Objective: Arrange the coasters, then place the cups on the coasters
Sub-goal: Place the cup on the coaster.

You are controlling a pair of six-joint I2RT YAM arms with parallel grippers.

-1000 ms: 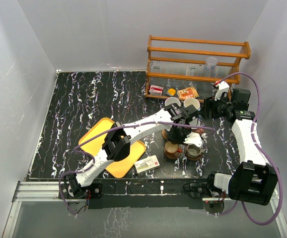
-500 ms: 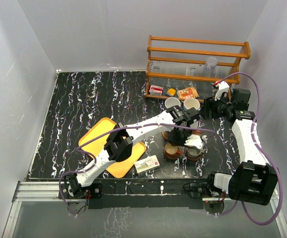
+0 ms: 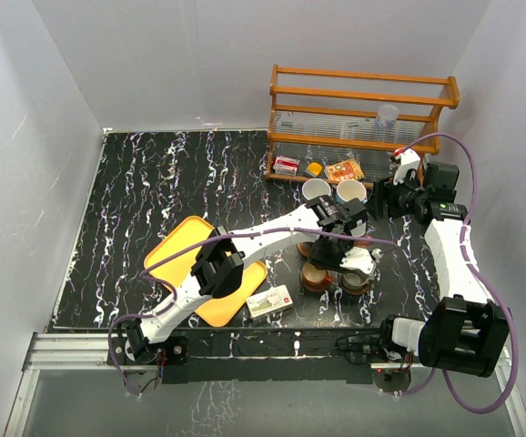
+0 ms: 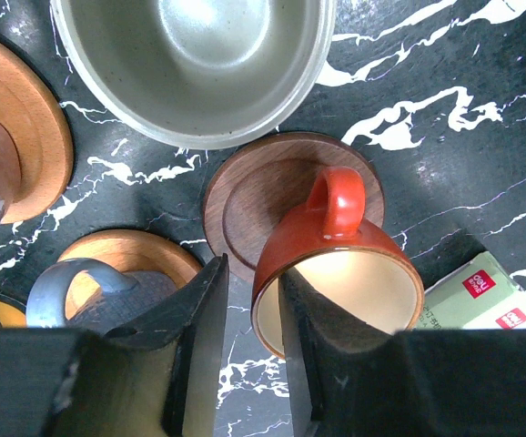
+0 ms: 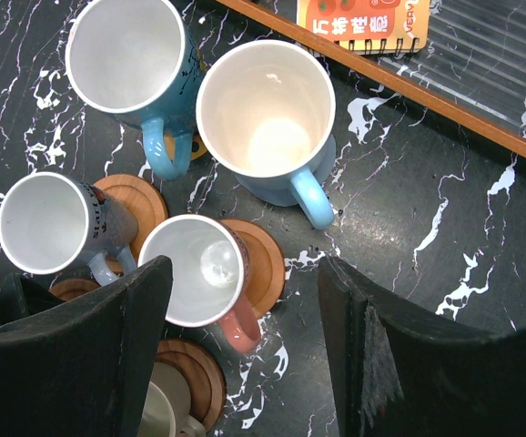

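Observation:
An orange-brown cup (image 4: pixel 336 250) rests on a dark brown coaster (image 4: pixel 263 191), its handle pointing away from my left gripper (image 4: pixel 252 273). The jaws straddle its rim, one finger inside and one outside, open, with a gap to the wall. Beside it are a grey-green cup (image 4: pixel 195 64) and a blue-grey mug (image 4: pixel 81 282), the mug on an orange-brown coaster (image 4: pixel 136 248). In the top view this cluster (image 3: pixel 316 275) lies under the left arm. My right gripper (image 5: pixel 245 273) hangs open above a pink-handled white cup (image 5: pixel 195 273) on a coaster (image 5: pixel 270 259), near two light blue cups (image 5: pixel 268 114).
A yellow tray (image 3: pixel 177 250) and a small white box (image 3: pixel 269 301) lie left of the cups. A wooden rack (image 3: pixel 363 100) with a clear plastic cup (image 3: pixel 387 116) stands behind them, and an orange notebook (image 5: pixel 363 18) lies at the rack's foot.
My left gripper's jaws have parted from the orange-brown cup's wall, and the wrist has shifted slightly. The right arm has not moved.

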